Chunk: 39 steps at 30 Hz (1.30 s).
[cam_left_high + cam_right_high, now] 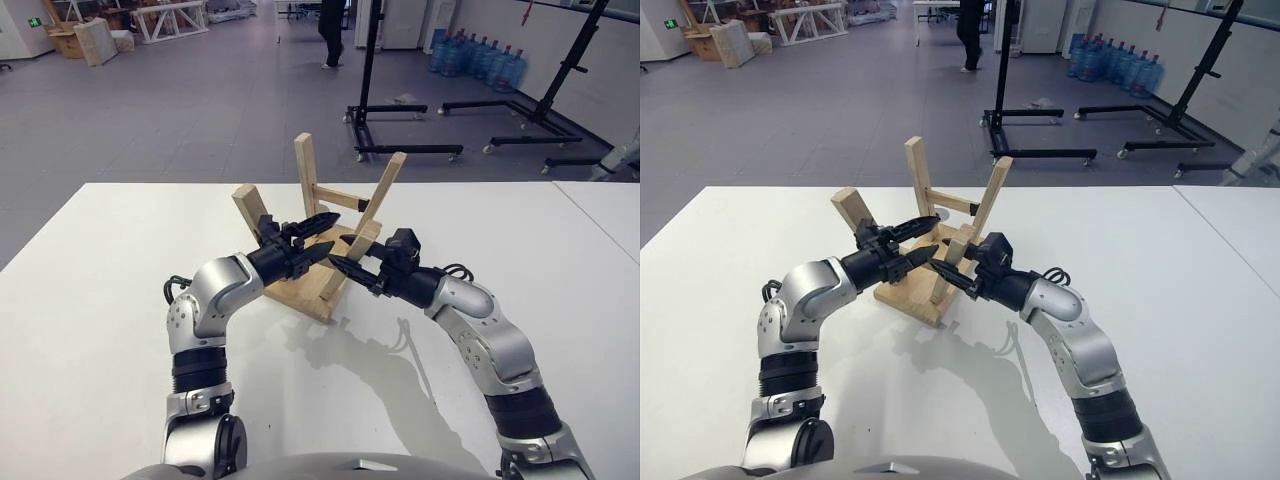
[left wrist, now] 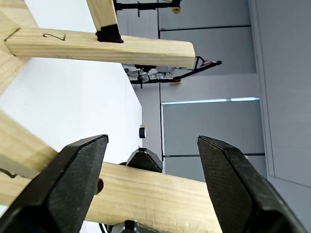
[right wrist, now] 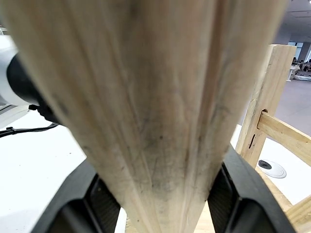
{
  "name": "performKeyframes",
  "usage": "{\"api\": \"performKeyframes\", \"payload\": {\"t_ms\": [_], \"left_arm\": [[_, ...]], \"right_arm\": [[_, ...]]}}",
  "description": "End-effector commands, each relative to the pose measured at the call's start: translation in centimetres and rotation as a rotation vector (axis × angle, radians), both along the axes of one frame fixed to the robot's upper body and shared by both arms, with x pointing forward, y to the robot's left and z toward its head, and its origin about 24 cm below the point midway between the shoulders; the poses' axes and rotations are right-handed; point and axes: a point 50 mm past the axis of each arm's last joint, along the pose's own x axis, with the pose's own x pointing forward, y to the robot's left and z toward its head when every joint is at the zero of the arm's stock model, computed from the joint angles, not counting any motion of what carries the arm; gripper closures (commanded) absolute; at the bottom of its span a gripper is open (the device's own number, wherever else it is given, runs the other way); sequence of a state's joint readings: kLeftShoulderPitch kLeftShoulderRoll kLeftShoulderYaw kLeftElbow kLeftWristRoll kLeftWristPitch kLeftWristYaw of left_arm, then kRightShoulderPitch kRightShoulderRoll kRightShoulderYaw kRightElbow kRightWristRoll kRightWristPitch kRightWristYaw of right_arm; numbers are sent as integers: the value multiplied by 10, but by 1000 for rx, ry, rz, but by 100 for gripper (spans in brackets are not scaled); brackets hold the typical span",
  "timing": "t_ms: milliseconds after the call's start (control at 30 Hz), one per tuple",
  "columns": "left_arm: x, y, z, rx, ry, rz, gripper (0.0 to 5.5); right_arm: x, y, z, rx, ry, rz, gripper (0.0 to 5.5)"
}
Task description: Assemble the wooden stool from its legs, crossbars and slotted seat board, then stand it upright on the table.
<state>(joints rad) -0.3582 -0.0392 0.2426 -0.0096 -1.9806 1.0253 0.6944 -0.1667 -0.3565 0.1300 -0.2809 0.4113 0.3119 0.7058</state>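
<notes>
My right pincer [image 1: 341, 252] clamps a stool leg [image 3: 155, 97] over the middle of the table, my left pincer [image 2: 153, 141] spread apart.

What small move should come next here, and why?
Probably turn the left pincer to fit the leg beyond its fingertips: it runs crosswise to them, while the right pincer clamps the upturned stool.

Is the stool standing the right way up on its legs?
No, the stool is upside down: its seat board is down on the table and its legs stick up.
</notes>
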Motion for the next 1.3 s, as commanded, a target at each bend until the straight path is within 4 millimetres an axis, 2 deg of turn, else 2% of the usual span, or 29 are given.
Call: {"api": "performKeyframes", "payload": {"t_ms": [33, 167, 300, 600, 733, 800, 1000, 1100, 1200, 1300], "left_arm": [[3, 14, -23, 93, 122, 45, 211], [18, 26, 17, 91, -34, 117, 211], [22, 24, 55, 77, -191, 125, 211], [22, 17, 80, 66, -246, 153, 211], [18, 17, 73, 122, -230, 148, 211], [13, 18, 62, 170, -211, 132, 211], [3, 12, 4, 281, -92, 92, 211], [0, 4, -17, 298, -62, 69, 211], [-1, -1, -17, 274, -75, 73, 211], [4, 1, -4, 241, -119, 94, 211]], "right_arm": [[0, 3, 3, 3, -17, 11, 343], [1, 4, 0, -7, -6, 10, 343], [0, 1, -2, -14, 4, 0, 343], [2, 1, -4, -49, 19, -17, 343], [4, 4, -1, -75, 14, -22, 343], [6, 6, 0, -90, 11, -23, 343], [8, 9, 2, -136, 16, -35, 343], [8, 9, 1, -156, 25, -42, 343], [10, 9, 1, -170, 38, -52, 343], [12, 6, 0, -178, 52, -72, 343]]}}
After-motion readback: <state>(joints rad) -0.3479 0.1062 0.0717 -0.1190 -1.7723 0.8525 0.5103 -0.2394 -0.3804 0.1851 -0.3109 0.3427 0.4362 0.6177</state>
